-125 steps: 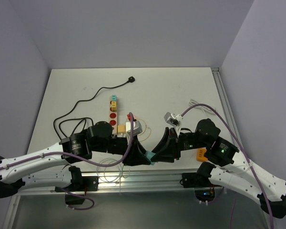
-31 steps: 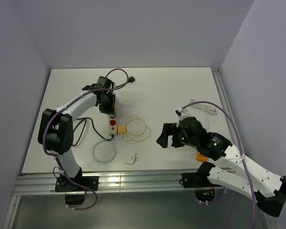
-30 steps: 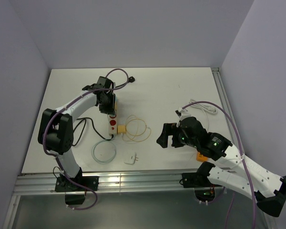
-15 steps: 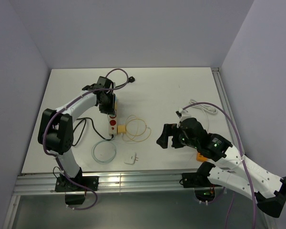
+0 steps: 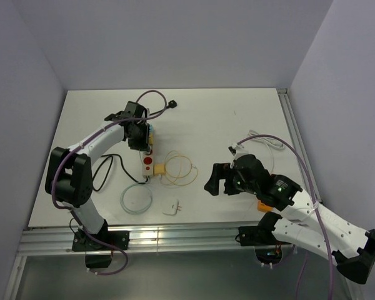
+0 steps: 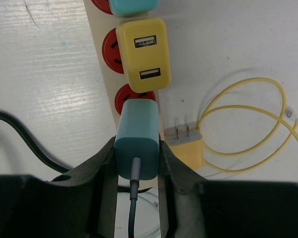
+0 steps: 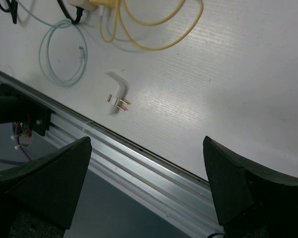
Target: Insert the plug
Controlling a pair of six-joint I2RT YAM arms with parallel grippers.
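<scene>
- The left gripper (image 6: 137,153) is clamped on the teal plug (image 6: 136,131), with one finger on each side of it (a snug squeeze, with no gap to see).
- The teal plug has a grey wire coming out of its back end. It sits over the cream power strip (image 6: 102,22), on the far left part of the table (image 5: 237,119).
- Its front end is right by a red socket (image 6: 134,91). I cannot tell if its pins are inside the socket or not.
- Just past that socket, a yellow block (image 6: 141,59) with two small slots sits on the strip. One more teal block (image 6: 131,6) sits past that.
- A yellow charger (image 6: 187,146) lies flat on the table just beside the strip. Its two pins point the same way the teal plug faces. A yellow cable (image 6: 260,79) loops next to it.
- A black cord (image 6: 2,116) runs along the other side of the strip.
- The right gripper (image 7: 146,141) has its fingers wide apart and holds nothing. It hangs over the near right part of the table, well apart from the strip.
- In the right wrist view, a white plug (image 7: 116,94) with two copper pins lies near the table's front edge. It is close to a pale green cable (image 7: 64,85) curled in a ring.
</scene>
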